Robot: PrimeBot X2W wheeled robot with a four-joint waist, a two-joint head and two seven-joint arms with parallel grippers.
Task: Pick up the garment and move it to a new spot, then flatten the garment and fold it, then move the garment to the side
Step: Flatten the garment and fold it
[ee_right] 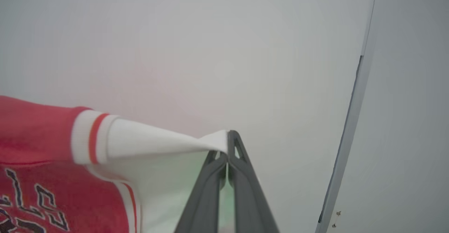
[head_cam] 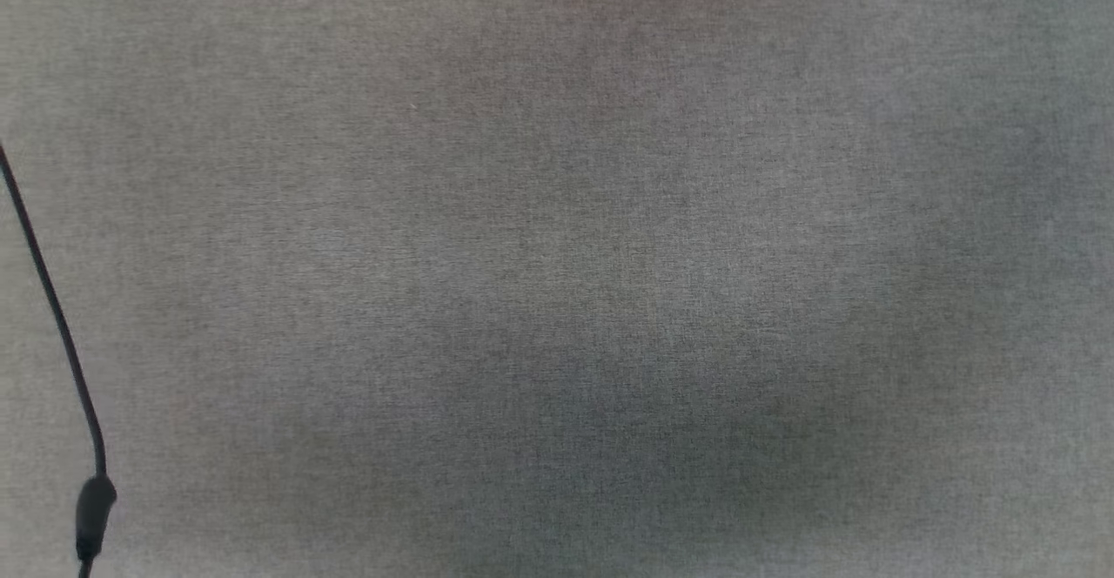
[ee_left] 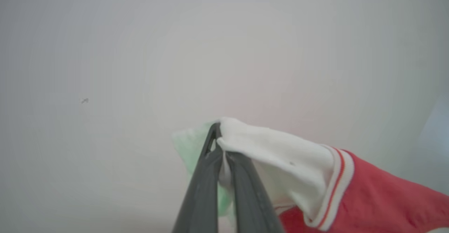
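Note:
The garment (ee_left: 368,194) is a red shirt with white sleeve panels and red-and-white striped trim. In the left wrist view my left gripper (ee_left: 218,140) is shut on the tip of a white sleeve, and the red body hangs off to the right. In the right wrist view my right gripper (ee_right: 226,145) is shut on the other white sleeve of the garment (ee_right: 42,155), whose red front with dark lettering stretches to the left. The shirt is held up in front of a pale wall.
The head view looks down on a grey fabric-covered surface (head_cam: 557,282). A thin black cable (head_cam: 61,334) with a plug runs along its left edge. A grey vertical strip (ee_right: 350,120) runs down the wall in the right wrist view.

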